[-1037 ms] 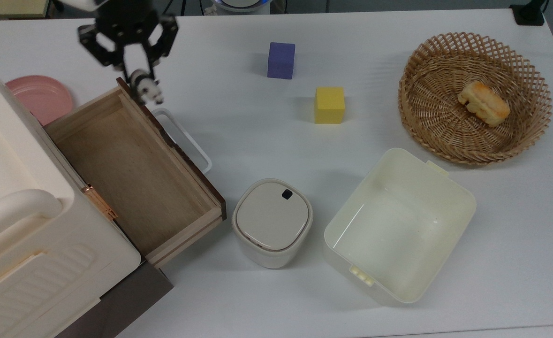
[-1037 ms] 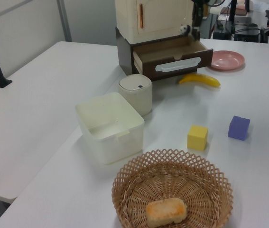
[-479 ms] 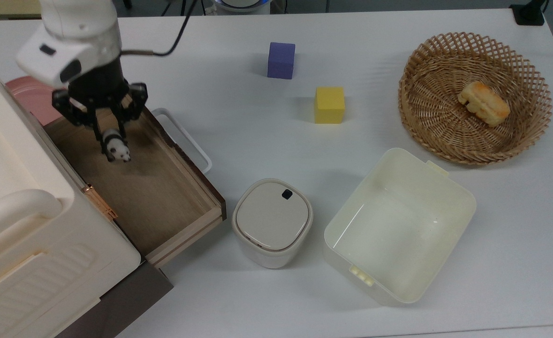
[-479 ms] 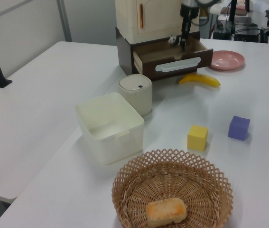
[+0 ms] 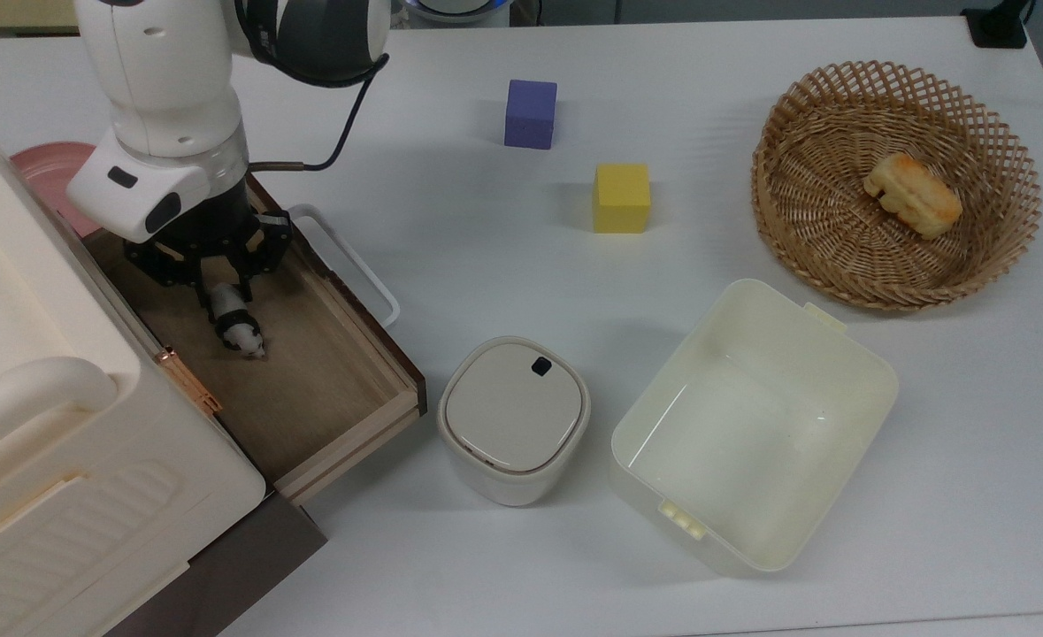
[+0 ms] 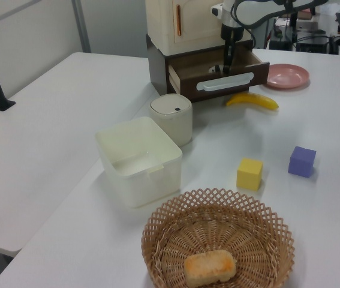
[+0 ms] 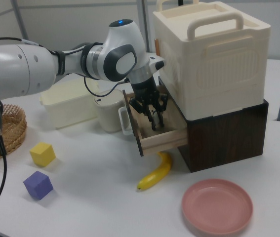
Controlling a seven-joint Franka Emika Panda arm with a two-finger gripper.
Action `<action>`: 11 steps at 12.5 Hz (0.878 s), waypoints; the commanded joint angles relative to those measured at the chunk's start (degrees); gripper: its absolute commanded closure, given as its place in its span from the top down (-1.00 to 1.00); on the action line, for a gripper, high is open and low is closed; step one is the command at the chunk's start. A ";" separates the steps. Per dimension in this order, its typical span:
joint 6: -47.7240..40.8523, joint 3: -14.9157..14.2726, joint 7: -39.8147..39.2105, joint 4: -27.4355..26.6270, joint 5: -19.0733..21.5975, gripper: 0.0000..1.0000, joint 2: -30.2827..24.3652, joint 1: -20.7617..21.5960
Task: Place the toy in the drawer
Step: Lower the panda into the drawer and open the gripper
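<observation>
The light-wood drawer [image 5: 326, 380] stands pulled out from the cabinet, its dark front panel and white loop handle [image 5: 355, 265] facing the table. My gripper [image 5: 231, 317] reaches down inside it, near the end toward the top view's top. It is shut on the toy [image 5: 242, 337], a tiny black-and-white panda held low over the drawer floor. In the right view the gripper [image 7: 154, 120] hangs inside the drawer [image 7: 163, 140] just in front of the cabinet. In the left view the arm drops into the drawer [image 6: 190, 67].
A cream cabinet [image 5: 34, 416] rises over the drawer's inner side. A pink plate [image 5: 39, 172] lies behind the arm and a banana [image 6: 252, 100] beside the drawer front. On the table: lidded white container [image 5: 514, 418], cream bin [image 5: 875, 376], purple cube [image 5: 530, 113], yellow cube [image 5: 622, 198], wicker basket [image 5: 893, 72].
The gripper carried the panda from above the drawer's front corner over the drawer, then sank deeper inside it toward the floor.
</observation>
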 commanded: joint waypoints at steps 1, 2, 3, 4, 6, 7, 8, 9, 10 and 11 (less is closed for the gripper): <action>-0.28 -0.59 1.20 0.15 -1.11 -0.24 1.29 0.29; -0.28 -0.59 3.81 0.15 -0.84 0.52 0.68 0.20; -0.19 -0.59 7.49 0.24 -0.93 1.00 -0.19 0.29; -0.28 -0.59 8.74 0.15 -0.67 1.00 -1.94 0.55; -1.06 -0.24 12.95 -0.55 -0.14 1.00 -7.21 1.16; -1.50 -0.07 16.89 -1.68 -0.14 1.00 -9.58 2.04; -2.46 -0.06 19.71 -2.30 -0.05 1.00 -10.91 2.92; -5.35 -0.06 23.48 -3.09 0.04 1.00 -12.67 4.14; -7.64 0.11 24.83 -4.06 -0.05 1.00 -14.16 4.94; -9.92 0.11 25.10 -5.72 0.04 1.00 -15.83 6.16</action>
